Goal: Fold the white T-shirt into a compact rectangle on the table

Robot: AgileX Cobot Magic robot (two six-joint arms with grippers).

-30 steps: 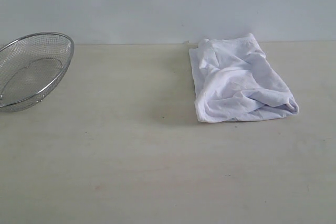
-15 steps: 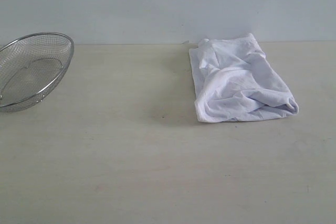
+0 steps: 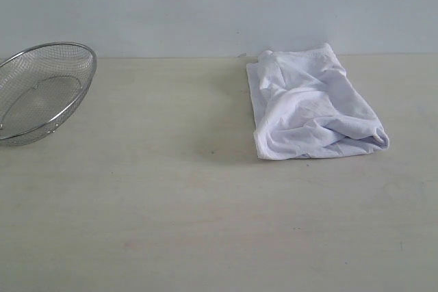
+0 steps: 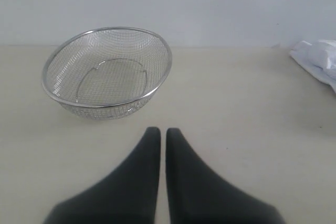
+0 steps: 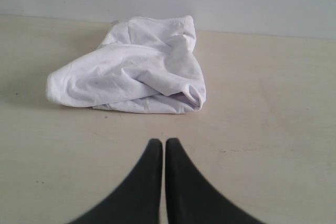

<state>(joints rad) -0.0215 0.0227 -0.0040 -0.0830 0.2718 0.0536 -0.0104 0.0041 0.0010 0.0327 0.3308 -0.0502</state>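
The white T-shirt [image 3: 311,109] lies folded into a wrinkled, roughly rectangular bundle at the back right of the beige table [image 3: 171,203]; its lettering and neck tag are hidden. In the right wrist view the T-shirt [image 5: 134,69] sits a short way beyond my right gripper [image 5: 159,142], which is shut and holds nothing. My left gripper [image 4: 159,130] is shut and empty too, over bare table near the basket, with one corner of the T-shirt [image 4: 320,59] at the frame's edge. Neither gripper appears in the exterior view.
A silver wire-mesh basket [image 3: 41,90] stands empty at the table's far left, also visible as the basket [image 4: 107,72] just beyond my left gripper. A pale wall [image 3: 219,5] runs along the table's back edge.
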